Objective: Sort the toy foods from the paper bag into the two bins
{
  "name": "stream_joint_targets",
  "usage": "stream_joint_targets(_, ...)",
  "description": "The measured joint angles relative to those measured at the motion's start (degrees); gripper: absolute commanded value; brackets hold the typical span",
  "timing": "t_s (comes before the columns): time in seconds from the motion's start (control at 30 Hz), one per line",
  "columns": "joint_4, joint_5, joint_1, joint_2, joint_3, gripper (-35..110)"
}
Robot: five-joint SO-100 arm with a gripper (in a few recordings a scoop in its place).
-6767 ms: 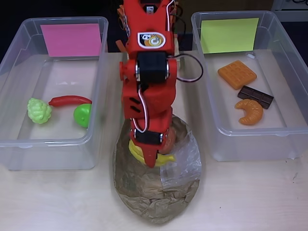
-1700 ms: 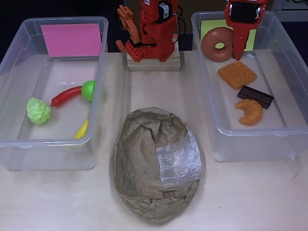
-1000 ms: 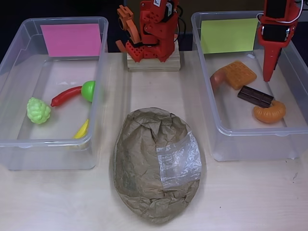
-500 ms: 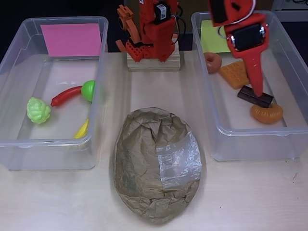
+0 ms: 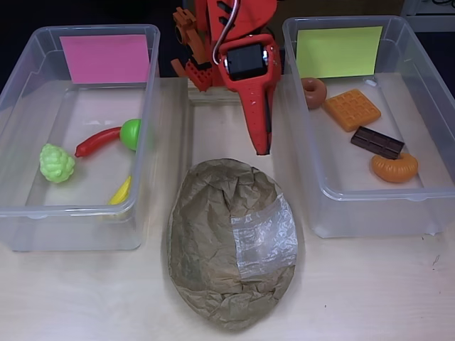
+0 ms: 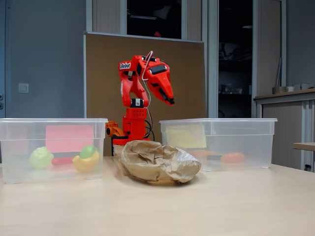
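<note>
My red gripper [image 5: 261, 145] hangs shut and empty over the table between the two bins, just beyond the far end of the crumpled brown paper bag [image 5: 231, 241]. In the fixed view the gripper [image 6: 170, 100] sits high above the bag [image 6: 157, 160]. The left bin [image 5: 71, 227] with the pink label [image 5: 106, 58] holds pale-green grapes [image 5: 57, 162], a red chili [image 5: 98, 141], a green apple [image 5: 130, 133] and a yellow banana [image 5: 121, 190]. The right bin [image 5: 377, 213] with the yellow-green label [image 5: 338, 51] holds a brown donut [image 5: 313, 92], an orange waffle [image 5: 351, 109], a chocolate bar [image 5: 377, 142] and an orange croissant [image 5: 394, 168].
The arm's base [image 5: 206, 71] stands on a wooden block at the back, between the bins. Bare table lies in front of both bins and on either side of the bag. A brown board [image 6: 187, 78] stands behind the arm.
The gripper carried the donut to the right bin and let it go there; the croissant got nudged. The arm then swung left out of the bin to the middle.
</note>
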Motion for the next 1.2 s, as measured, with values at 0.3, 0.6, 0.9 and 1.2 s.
stream_joint_targets(0.3,-6.59,-1.76,9.23,18.98,23.73,0)
stream_joint_targets(0.6,-5.71,0.62,8.61,37.44,38.41,6)
stream_joint_targets(0.9,13.54,-3.96,6.24,45.09,39.29,1)
stream_joint_targets(1.2,26.46,2.64,5.01,50.8,39.64,0)
